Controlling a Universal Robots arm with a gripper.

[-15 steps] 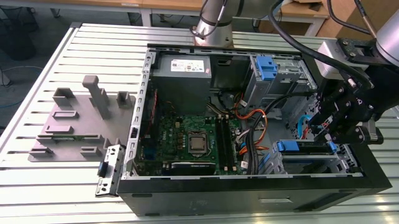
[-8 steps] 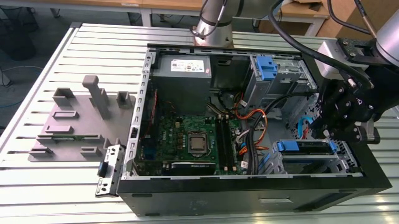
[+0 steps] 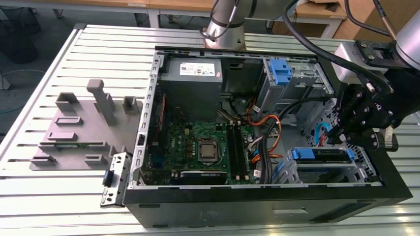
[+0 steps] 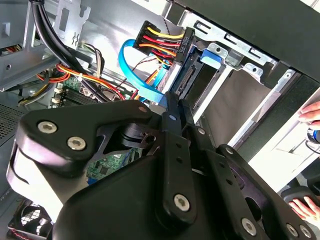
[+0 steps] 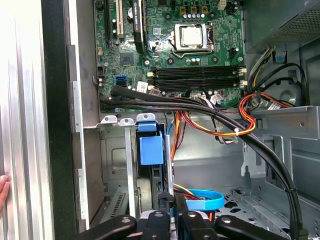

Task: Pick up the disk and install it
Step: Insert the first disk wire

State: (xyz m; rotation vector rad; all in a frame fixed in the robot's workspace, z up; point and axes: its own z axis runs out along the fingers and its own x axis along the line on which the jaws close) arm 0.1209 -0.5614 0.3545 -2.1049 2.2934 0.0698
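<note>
1 disk [image 3: 320, 158], 1 gripper [image 5: 171, 201], 1 PC [image 3: 262, 206]

— What are you working on there?
— Your table [image 3: 52, 206] is pale metal, ribbed in long slats, and evenly lit.
— And past it?
— On the far side you have wooden-topped desks [image 3: 177, 4] on white legs [image 3: 153, 19]. Toward the exterior view's left you see grey floor [image 3: 52, 44], with a dark bulky shape [image 3: 16, 42] standing on it and a thin blue cable [image 3: 9, 74] lying near the table's edge.
</note>
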